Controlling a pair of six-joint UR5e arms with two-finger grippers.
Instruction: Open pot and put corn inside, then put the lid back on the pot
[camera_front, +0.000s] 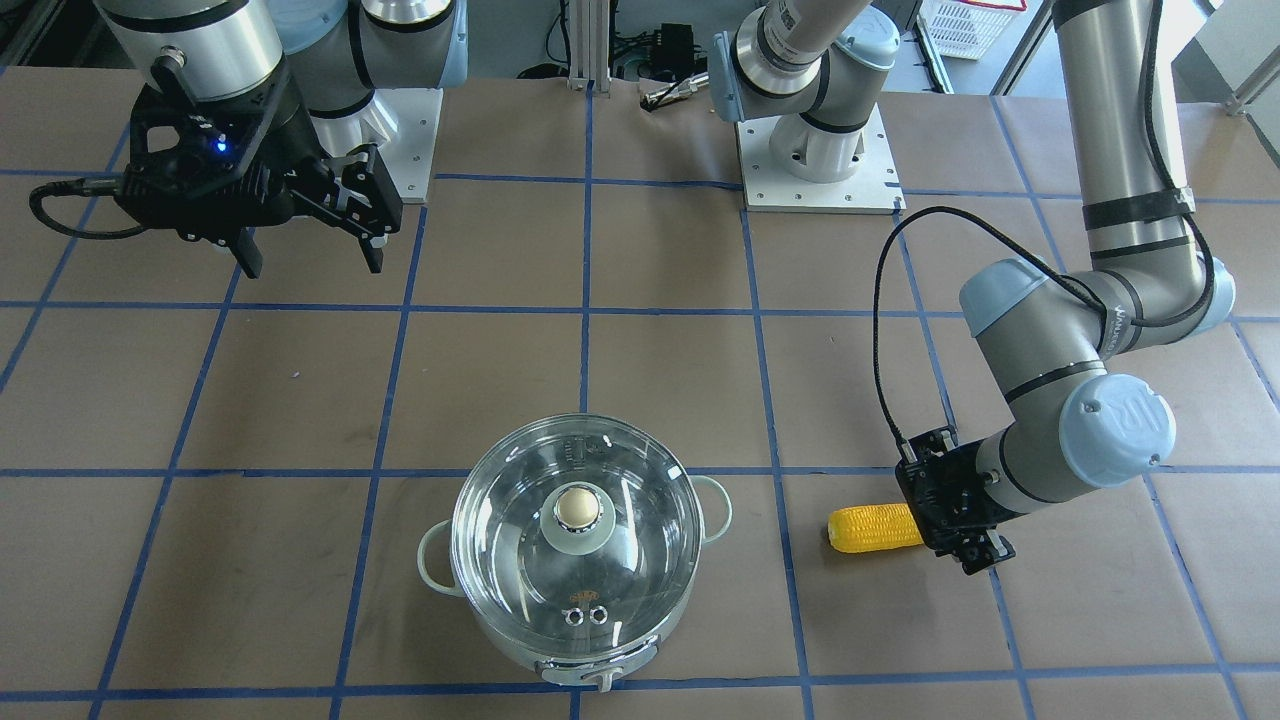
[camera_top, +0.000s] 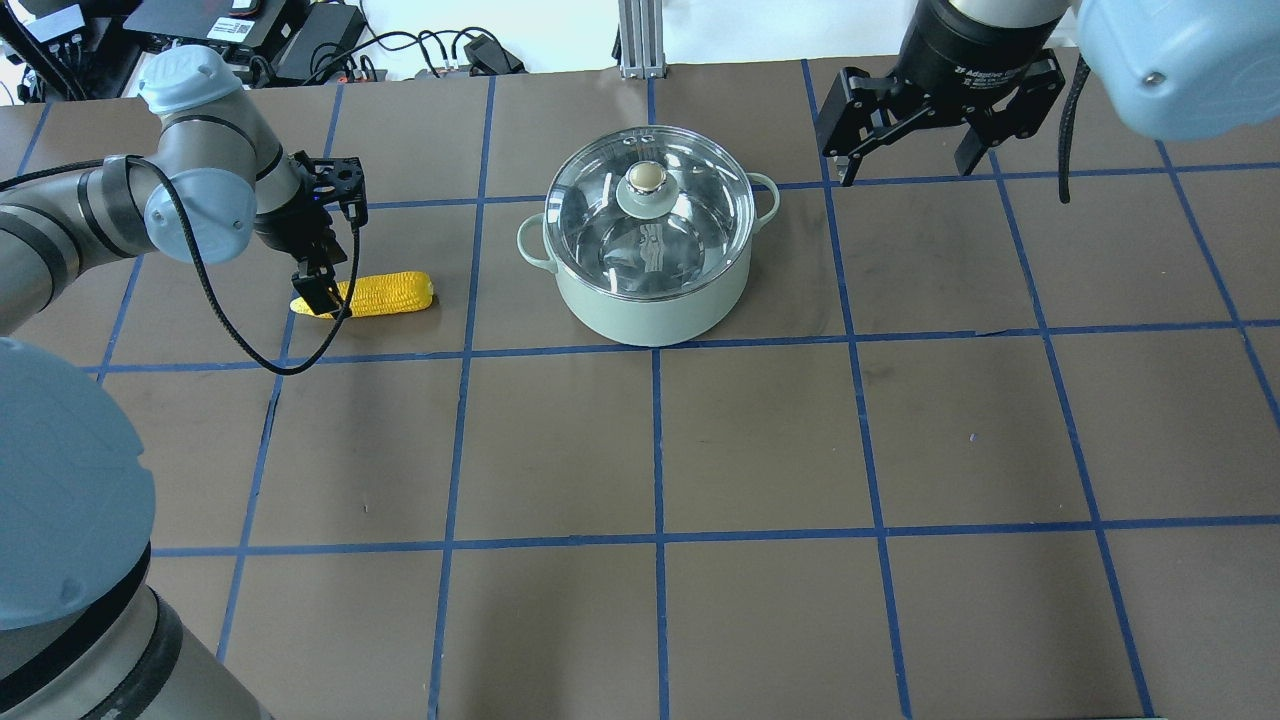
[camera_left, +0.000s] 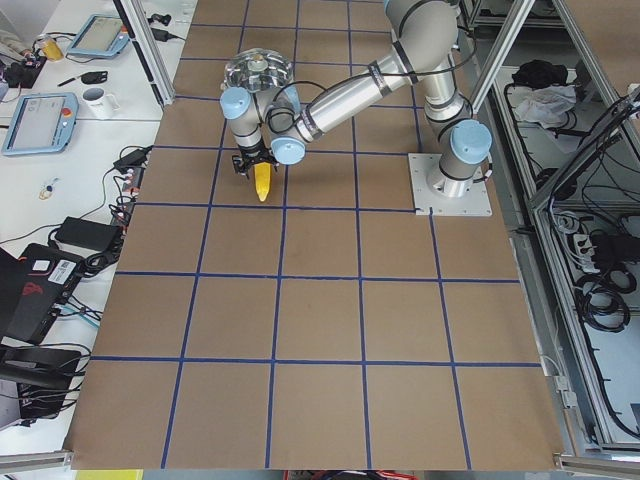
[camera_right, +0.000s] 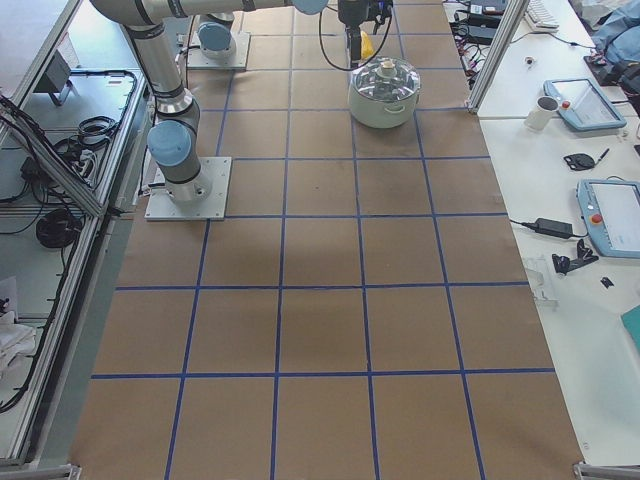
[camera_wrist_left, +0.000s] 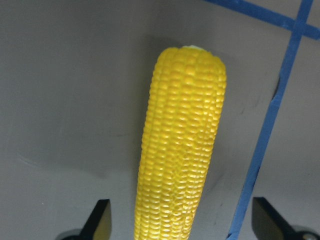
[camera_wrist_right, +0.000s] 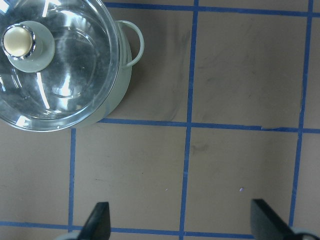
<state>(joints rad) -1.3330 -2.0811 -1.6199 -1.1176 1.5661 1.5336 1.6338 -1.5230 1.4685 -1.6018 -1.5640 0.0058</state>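
Observation:
The pale mint-green pot (camera_top: 650, 305) stands on the table with the clear glass lid (camera_top: 690, 205) closed on it. The yellow corn (camera_top: 385, 294) lies flat on the table, to the pot's left in the overhead view. My left gripper (camera_top: 320, 290) is low over the corn's outer end, open, with the corn (camera_wrist_left: 182, 150) between its spread fingers. My right gripper (camera_top: 905, 165) is open and empty, raised to the right of the pot and nearer to me than it. Its wrist view shows the lid (camera_wrist_right: 65, 75) and the pot's wall (camera_wrist_right: 122, 80) at the upper left.
The table is covered in brown paper with a grid of blue tape. The two arm bases (camera_front: 815, 150) stand on the robot's side of the table. Desks with tablets and cables (camera_left: 40, 110) flank the table's far side.

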